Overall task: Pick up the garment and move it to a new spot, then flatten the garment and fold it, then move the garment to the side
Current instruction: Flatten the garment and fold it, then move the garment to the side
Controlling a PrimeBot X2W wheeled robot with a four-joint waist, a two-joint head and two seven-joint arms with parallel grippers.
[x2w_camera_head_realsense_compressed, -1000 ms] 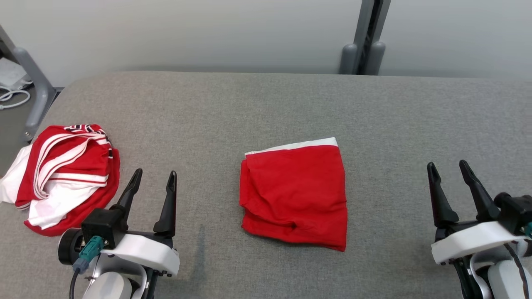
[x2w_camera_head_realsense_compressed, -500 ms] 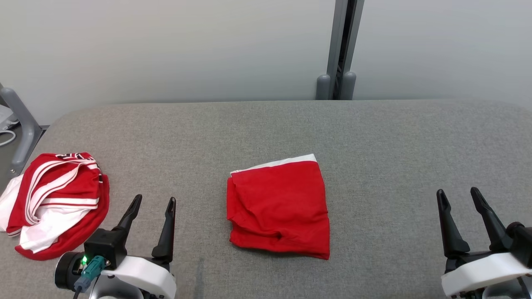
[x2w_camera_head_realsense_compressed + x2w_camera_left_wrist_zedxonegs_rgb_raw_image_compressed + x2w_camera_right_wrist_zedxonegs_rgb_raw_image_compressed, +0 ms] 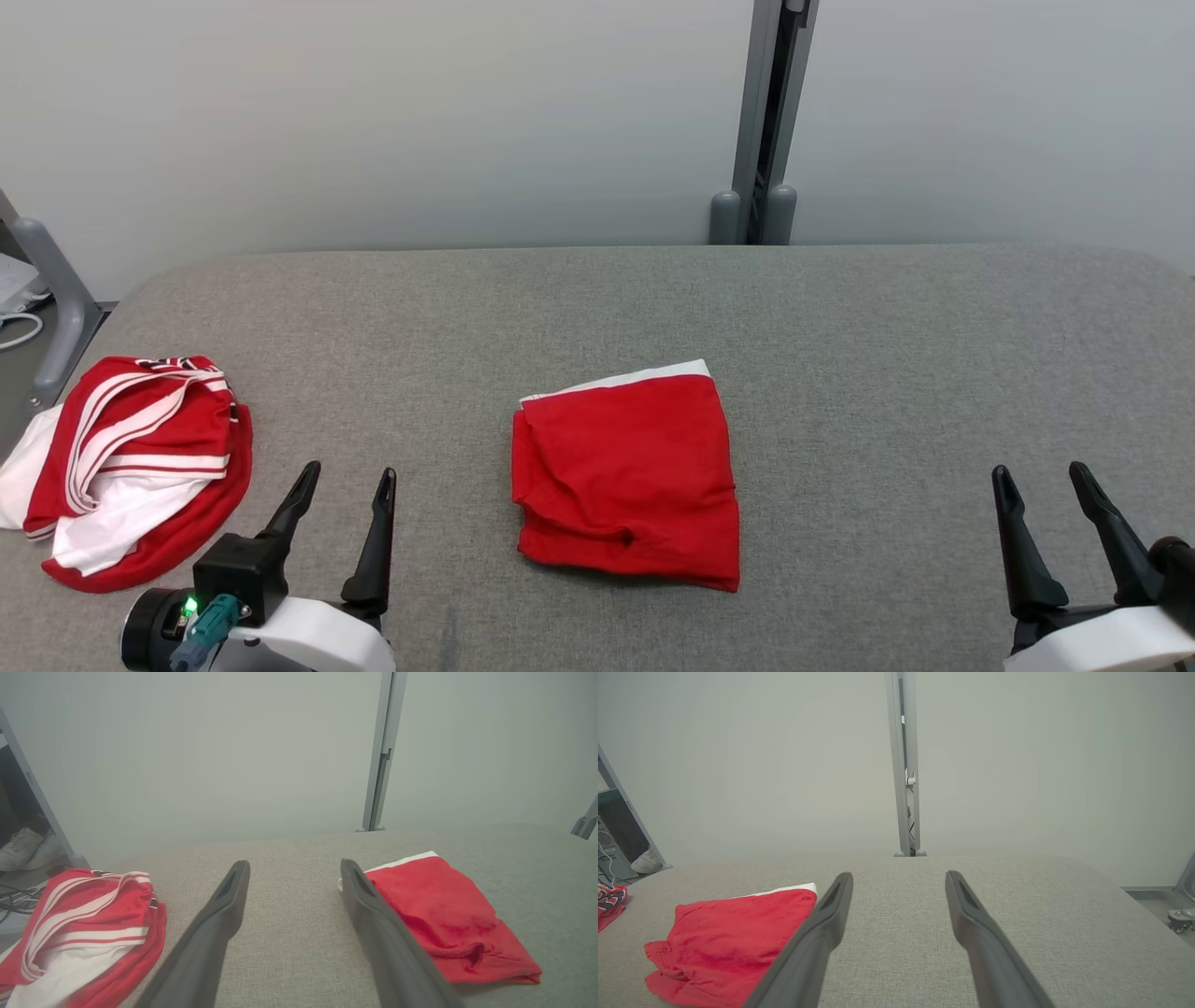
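- The red garment [image 3: 627, 481], folded into a rough square with a white strip along its far edge, lies near the middle of the grey surface [image 3: 840, 317].
- The left tool [image 3: 350, 471] is at the near edge with its fingers spread and empty, between the red garment and a crumpled striped garment [image 3: 131, 467] at the surface's left end.
- The right tool [image 3: 1039, 469] is likewise spread and empty, well apart from the red garment.

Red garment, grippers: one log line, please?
folded red garment: centre of table | left gripper: open, empty | right gripper: open, empty
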